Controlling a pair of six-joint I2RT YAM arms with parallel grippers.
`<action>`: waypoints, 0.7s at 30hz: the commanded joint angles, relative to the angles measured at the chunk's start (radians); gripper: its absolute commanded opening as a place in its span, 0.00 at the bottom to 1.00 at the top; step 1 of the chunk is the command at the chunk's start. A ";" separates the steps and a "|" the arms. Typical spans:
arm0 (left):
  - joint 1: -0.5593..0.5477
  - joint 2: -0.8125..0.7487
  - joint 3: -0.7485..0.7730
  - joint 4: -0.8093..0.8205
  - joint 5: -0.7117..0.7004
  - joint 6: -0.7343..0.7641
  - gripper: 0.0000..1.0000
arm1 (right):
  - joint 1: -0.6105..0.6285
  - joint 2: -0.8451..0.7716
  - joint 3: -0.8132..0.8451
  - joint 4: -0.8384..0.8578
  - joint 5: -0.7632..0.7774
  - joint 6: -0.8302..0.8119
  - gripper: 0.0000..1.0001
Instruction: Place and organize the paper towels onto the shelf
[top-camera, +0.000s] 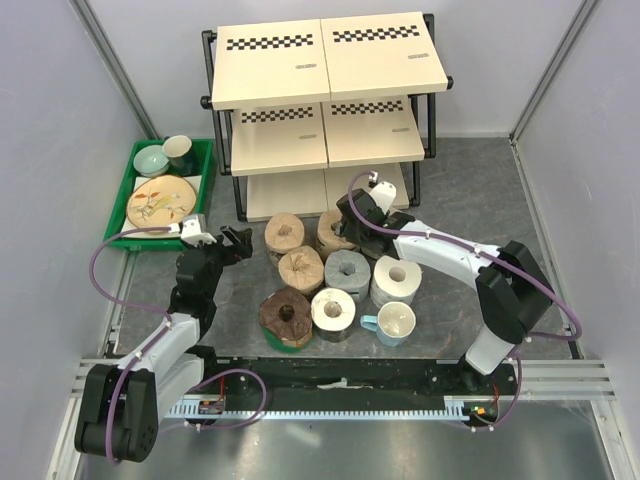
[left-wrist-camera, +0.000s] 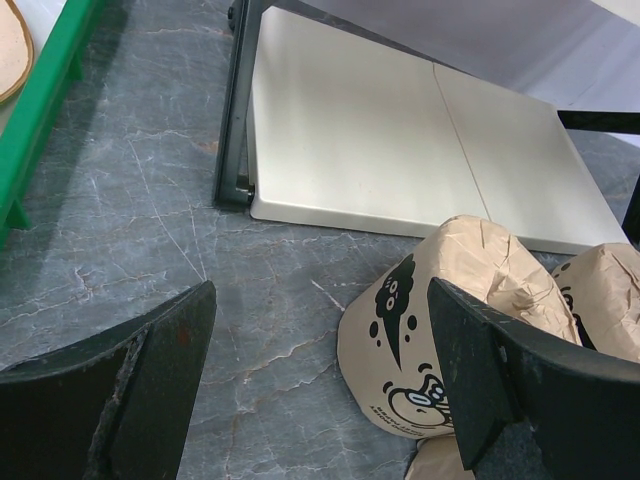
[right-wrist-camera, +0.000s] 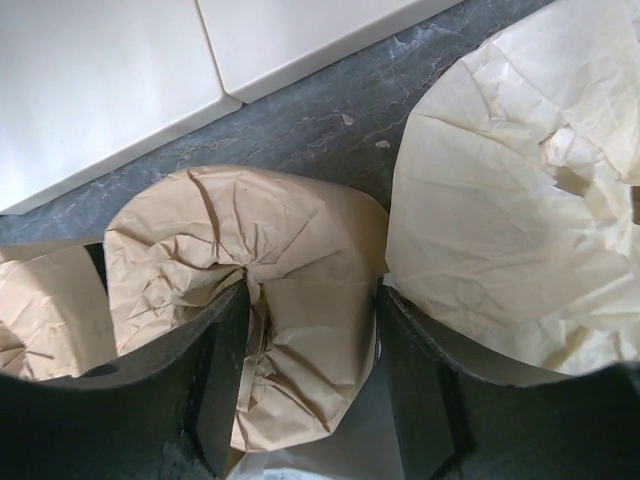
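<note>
The shelf (top-camera: 325, 60) stands at the back, its boards bare; its bottom board shows in the left wrist view (left-wrist-camera: 400, 150) and the right wrist view (right-wrist-camera: 100, 80). Several paper towels stand on the table in front of it: tan (top-camera: 285, 235), tan (top-camera: 301, 268), grey (top-camera: 347, 270), white (top-camera: 396, 280), dark brown (top-camera: 286, 315), cream (top-camera: 333, 310). My right gripper (top-camera: 350, 222) (right-wrist-camera: 312, 300) is closing on a tan roll (right-wrist-camera: 290, 260), one finger in its core, one outside. My left gripper (top-camera: 235, 243) (left-wrist-camera: 320, 300) is open, just left of a printed tan roll (left-wrist-camera: 420, 330).
A green tray (top-camera: 125, 215) of dishes sits at the left, its edge in the left wrist view (left-wrist-camera: 40, 110). A white mug (top-camera: 395, 323) with a blue handle stands by the front rolls. A cream roll (right-wrist-camera: 520, 220) presses against my right gripper's right finger.
</note>
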 joint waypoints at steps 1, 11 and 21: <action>-0.001 -0.007 -0.005 0.050 -0.023 0.001 0.93 | 0.000 0.026 0.013 0.017 0.022 0.014 0.59; -0.001 -0.004 -0.002 0.050 -0.026 0.001 0.93 | 0.000 0.011 0.013 0.018 0.036 -0.009 0.44; -0.001 -0.004 -0.005 0.050 -0.027 0.000 0.93 | 0.000 -0.153 -0.085 0.168 0.011 -0.092 0.36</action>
